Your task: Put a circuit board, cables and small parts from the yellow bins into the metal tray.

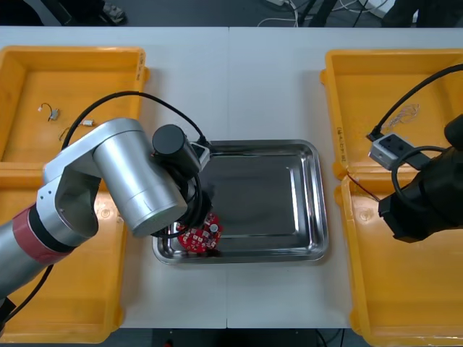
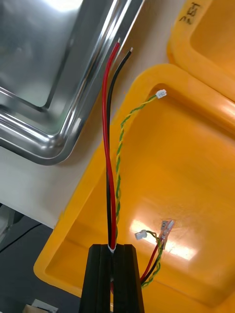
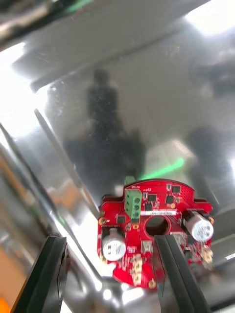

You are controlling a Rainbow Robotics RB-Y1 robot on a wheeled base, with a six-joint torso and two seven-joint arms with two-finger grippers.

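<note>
Cables (image 2: 110, 146) gripped, board (image 3: 154, 230) in tray (image 1: 312, 217).
Right pincer (image 2: 113, 252) clamps likely-limp cables mid-length; left pincer (image 3: 108, 242) gapes over stiff board.

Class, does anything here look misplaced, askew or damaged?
Nothing stands out. The red circuit board lies in the metal tray at its near left corner, by the open left hand; the right hand holds a red and black cable over a yellow bin.
</note>
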